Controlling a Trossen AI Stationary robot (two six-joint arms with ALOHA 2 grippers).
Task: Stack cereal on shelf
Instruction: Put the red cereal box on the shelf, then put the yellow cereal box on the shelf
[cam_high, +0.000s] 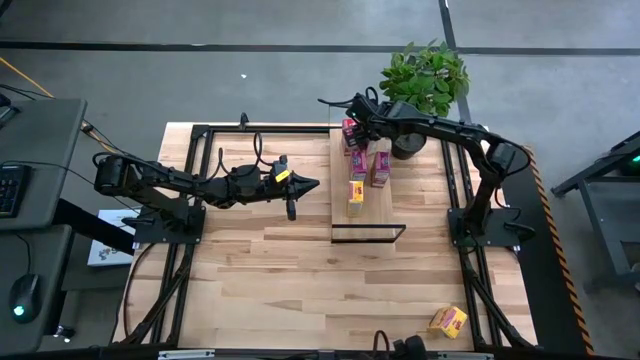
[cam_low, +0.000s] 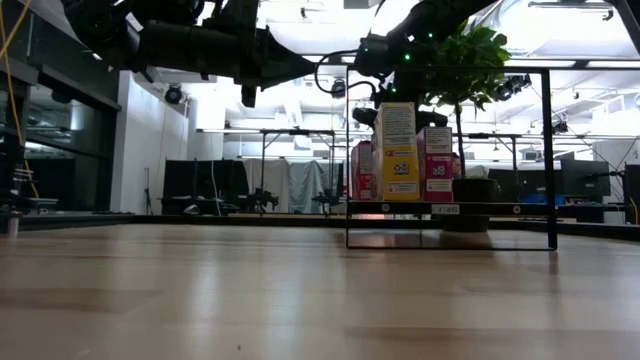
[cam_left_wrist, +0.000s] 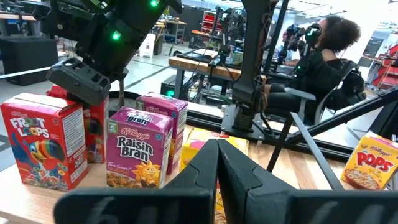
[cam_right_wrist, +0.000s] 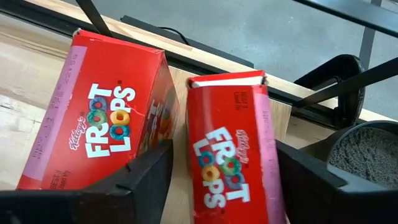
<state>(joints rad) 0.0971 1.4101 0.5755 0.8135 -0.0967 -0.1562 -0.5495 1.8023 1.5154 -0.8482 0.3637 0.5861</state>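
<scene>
The shelf (cam_high: 368, 215), a light-wood plank in a black frame, lies mid-table. Upright on its far part stand two red cereal boxes (cam_right_wrist: 96, 118) (cam_right_wrist: 233, 155), two pink-purple ones (cam_left_wrist: 137, 149) (cam_left_wrist: 166, 112) and a yellow one (cam_high: 356, 192). Another yellow box (cam_high: 448, 321) lies on the table near the front right. My right gripper (cam_right_wrist: 224, 163) hangs over the shelf's far end, open, slanting down, its fingers on either side of one red box. My left gripper (cam_high: 305, 184) is shut on nothing, level, left of the shelf. My right gripper straddles the top of the red box (cam_right_wrist: 227, 93) that stands on the shelf. A strip of wood shows between one finger (cam_right_wrist: 149, 177) and the box. The other finger (cam_right_wrist: 305, 177) stands right at the box's side; whether it touches, I cannot tell.
A potted plant (cam_high: 425, 75) in a dark pot (cam_right_wrist: 367, 149) stands just beyond the shelf's far right corner, close to my right arm. Black frame rails (cam_high: 195, 170) run along both table sides. A seated person (cam_left_wrist: 323, 62) shows in the room behind.
</scene>
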